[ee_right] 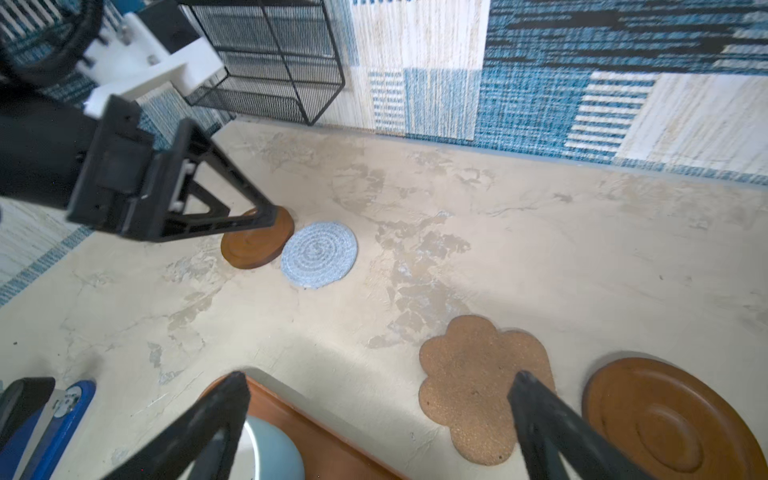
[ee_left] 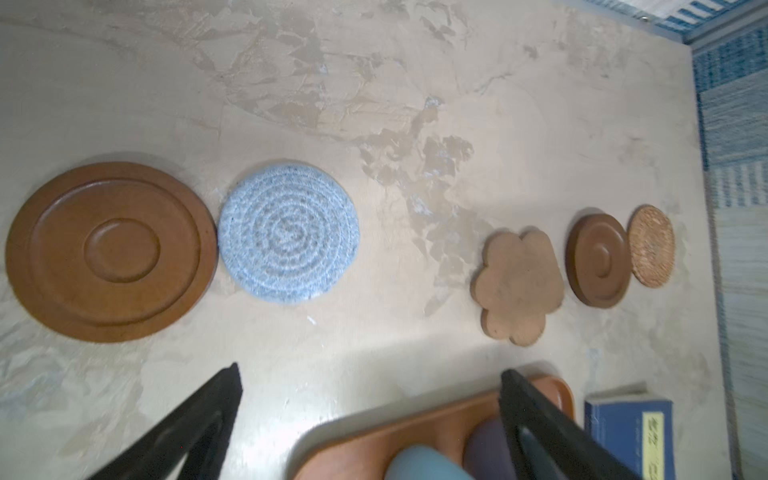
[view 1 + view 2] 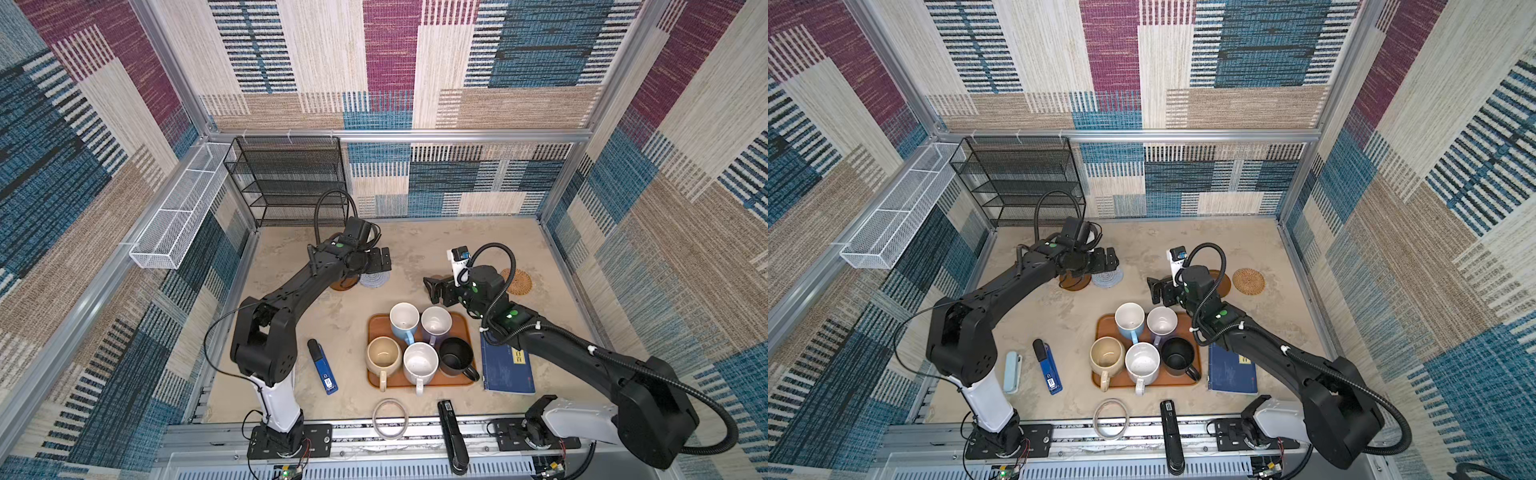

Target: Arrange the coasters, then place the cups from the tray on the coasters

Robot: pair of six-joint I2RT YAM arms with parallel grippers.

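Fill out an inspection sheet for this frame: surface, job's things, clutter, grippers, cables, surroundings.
Surface: beige mottled tabletop, no spills seen.
Job's things: five coasters in a row, all bare: wooden disc, blue woven round, flower shape, second wooden disc, rattan round. Five cups on the tray: light blue, lavender, beige, speckled white, black.
Clutter: blue stapler, long black tool, clear ring, dark blue book, pale blue case.
Grippers: left gripper open, empty, above the row's blue woven round; right gripper open, empty.
Cables: black hose loops over each wrist, nothing snagged.
Surroundings: black mesh shelf, white mesh basket, patterned fabric walls.
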